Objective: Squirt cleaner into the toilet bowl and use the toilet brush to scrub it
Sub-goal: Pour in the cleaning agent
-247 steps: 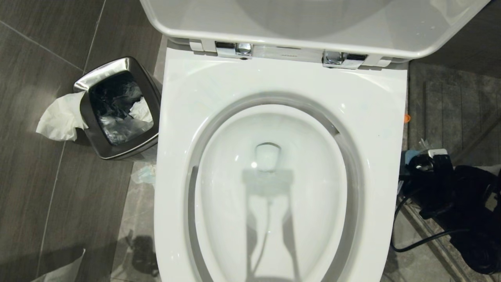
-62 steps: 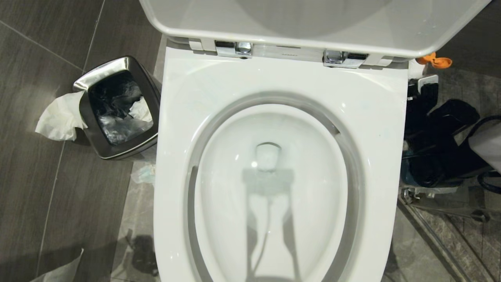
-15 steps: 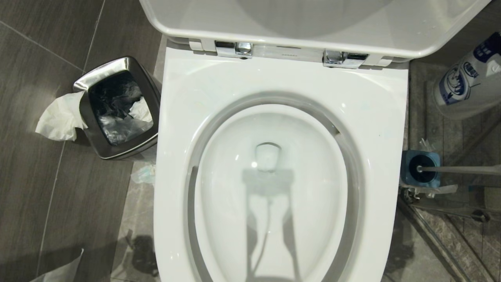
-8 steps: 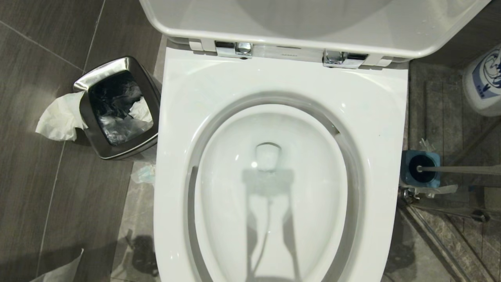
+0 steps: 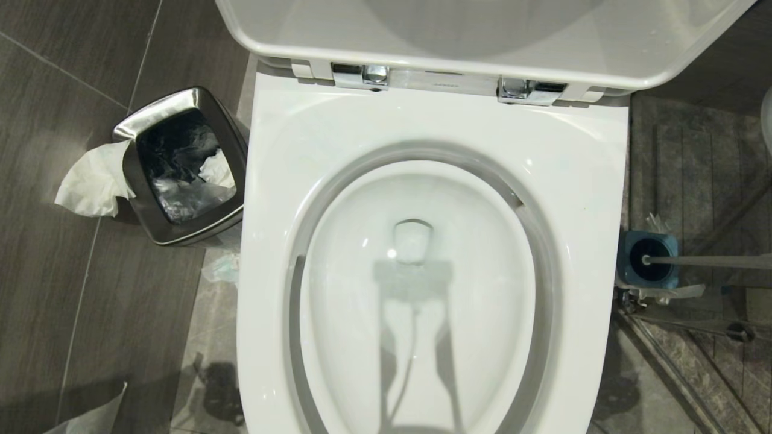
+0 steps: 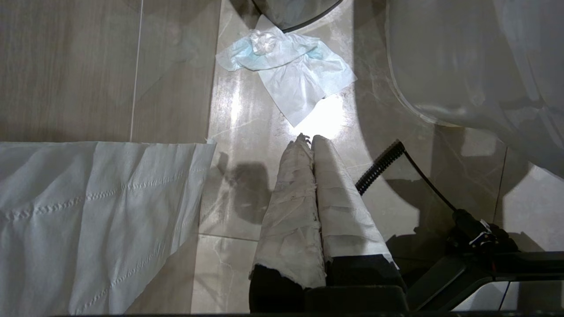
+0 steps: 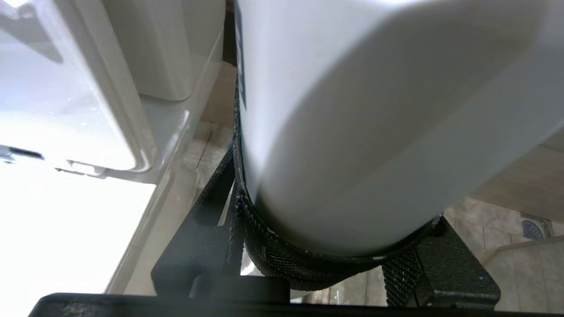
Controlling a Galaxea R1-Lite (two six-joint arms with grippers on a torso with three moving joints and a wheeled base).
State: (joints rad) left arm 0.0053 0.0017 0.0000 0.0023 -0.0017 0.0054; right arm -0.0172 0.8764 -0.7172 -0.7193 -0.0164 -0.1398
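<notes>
head view: glossy white ceramic toilet bowl (image 5: 416,301) lid up, no cleaner seen inside; white-handled toilet brush (image 5: 705,261) in blue holder (image 5: 648,260) beside it, unused
left wrist view: left gripper (image 6: 310,141) paper-wrapped, closed, empty
right wrist view: right gripper (image 7: 335,268) clamped half-wide round big white cleaner bottle (image 7: 352,110); squirt and scrub both pending

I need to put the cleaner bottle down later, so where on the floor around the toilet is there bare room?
Bare dark tile lies left of the steel waste bin, past its hanging tissue. Between bin and toilet bowl it is tight, with a crumpled wipe. Right of the bowl, the toilet brush and its holder crowd the floor.
</notes>
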